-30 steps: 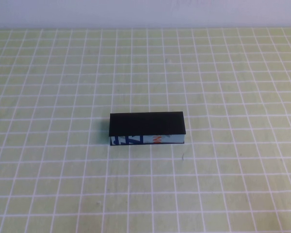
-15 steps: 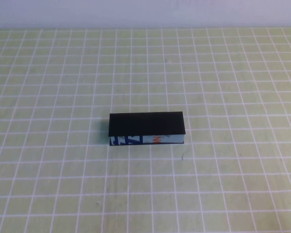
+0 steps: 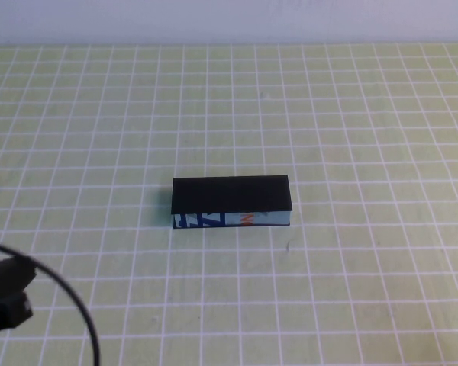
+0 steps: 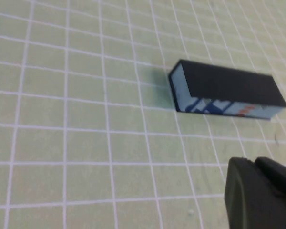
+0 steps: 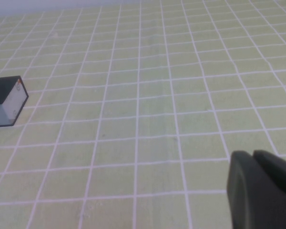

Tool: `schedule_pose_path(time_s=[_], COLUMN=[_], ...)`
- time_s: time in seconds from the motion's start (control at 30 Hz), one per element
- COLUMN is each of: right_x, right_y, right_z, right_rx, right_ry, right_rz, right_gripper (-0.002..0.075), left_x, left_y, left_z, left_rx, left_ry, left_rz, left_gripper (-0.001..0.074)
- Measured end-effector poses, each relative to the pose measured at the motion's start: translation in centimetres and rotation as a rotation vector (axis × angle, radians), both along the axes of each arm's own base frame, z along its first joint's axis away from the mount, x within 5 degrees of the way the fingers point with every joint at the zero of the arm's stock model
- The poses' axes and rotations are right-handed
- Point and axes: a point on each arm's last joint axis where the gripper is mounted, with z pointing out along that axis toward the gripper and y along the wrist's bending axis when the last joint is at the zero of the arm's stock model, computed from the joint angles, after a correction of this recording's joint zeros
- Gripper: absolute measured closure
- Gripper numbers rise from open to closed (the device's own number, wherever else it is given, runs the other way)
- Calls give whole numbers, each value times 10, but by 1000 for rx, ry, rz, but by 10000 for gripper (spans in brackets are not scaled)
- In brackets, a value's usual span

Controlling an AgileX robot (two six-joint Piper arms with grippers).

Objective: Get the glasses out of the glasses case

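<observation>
The glasses case (image 3: pixel 230 200) is a long black box with a light-blue printed front, lying closed in the middle of the green grid mat. It also shows in the left wrist view (image 4: pixel 226 90), and its end shows in the right wrist view (image 5: pixel 5 100). The glasses are hidden from every view. My left gripper (image 3: pixel 4 297) is raised at the near left, well short of the case; in its wrist view (image 4: pixel 254 164) the fingers lie together, empty. My right gripper (image 5: pixel 251 156) is out of the high view, far to the case's right, with its fingers together and empty.
The green mat with white grid lines (image 3: pixel 351 114) covers the whole table. A pale wall (image 3: pixel 229 19) runs along the far edge. A black cable (image 3: pixel 76 305) loops from the left arm at the near left.
My left arm and its cable have come into the high view at the near left; before, no arm showed. The case has not moved.
</observation>
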Motion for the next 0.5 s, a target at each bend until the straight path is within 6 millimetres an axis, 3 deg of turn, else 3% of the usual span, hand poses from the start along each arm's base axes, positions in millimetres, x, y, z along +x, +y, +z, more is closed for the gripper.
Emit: schedule_pose_path(time_s=[0.23,0.5], right_x=[0,0], right_y=[0,0], right_z=[0,0], right_rx=[0,0], right_ry=[-2,-3], right_rz=[0,0], right_gripper=[743,743], left_x=[77,161], left_y=[-20,-27], left_z=[37,60], left_rx=[70,74], left_ry=[52,-45], left_rz=[-318,-409], left_gripper=[739,739])
